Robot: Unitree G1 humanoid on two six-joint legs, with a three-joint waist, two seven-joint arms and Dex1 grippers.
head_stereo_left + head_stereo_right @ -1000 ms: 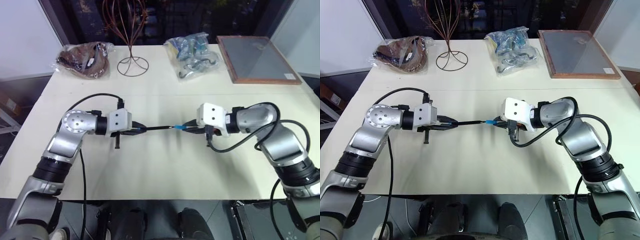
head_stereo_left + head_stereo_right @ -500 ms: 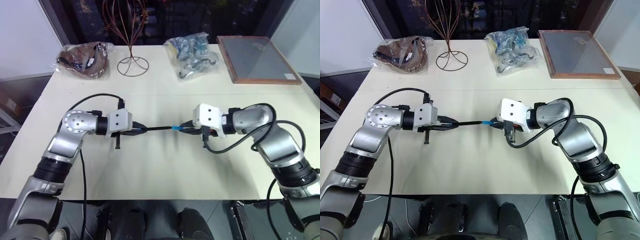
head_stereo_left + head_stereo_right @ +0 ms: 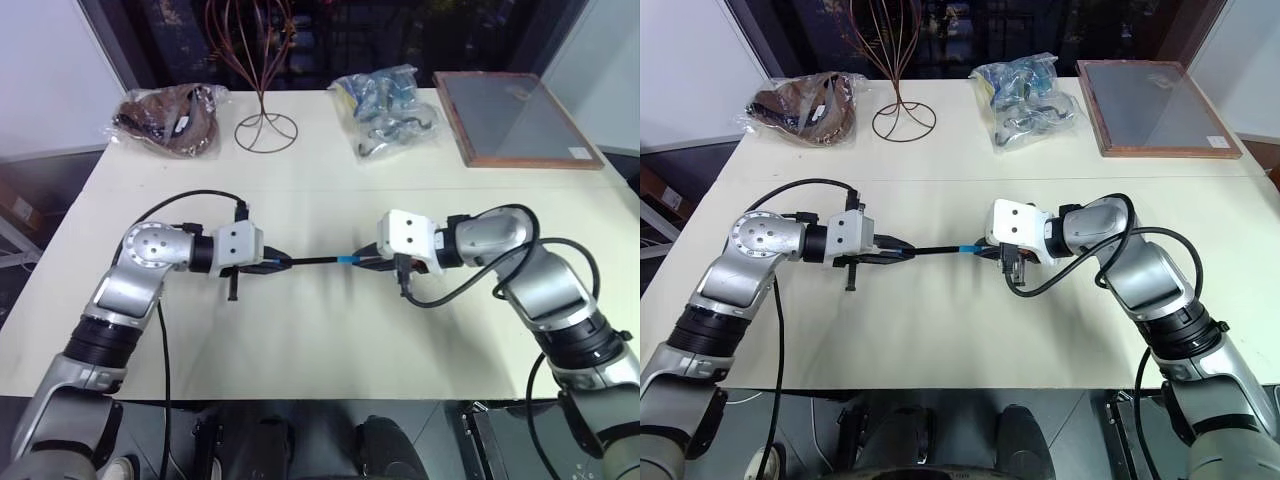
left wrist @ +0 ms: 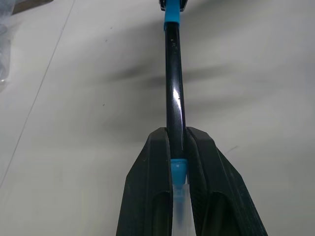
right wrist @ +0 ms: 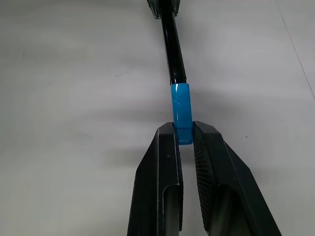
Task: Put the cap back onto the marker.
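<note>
marker: [image 3: 312, 260] slim black stick held level above the table [image 3: 330, 340], spanning the gap between the two grippers; a blue band near its rear end sits between the left fingers [image 4: 152, 196]
cap: [image 5: 180, 112] small light-blue tube at the marker's right end, in line with the shaft, its open end over the marker's tip; how far it is seated cannot be told
left gripper: [image 3: 272, 264] just left of the marker, jaws clamped on the marker's rear part, pointing along it toward the cap
right gripper: [image 3: 368, 262] just right of the marker, jaws pinched on the cap's rear end, facing the left gripper
table: cream top, bare under the marker
wire stand: [image 3: 266, 128] far behind the marker, near the back edge
brown bag: [image 3: 170, 120] behind the marker, off to the left of the stand
clear bag: [image 3: 388, 108] behind the marker, holding blue and grey items, right of the stand
framed panel: [image 3: 520, 120] lying flat, behind the marker at the far right
</note>
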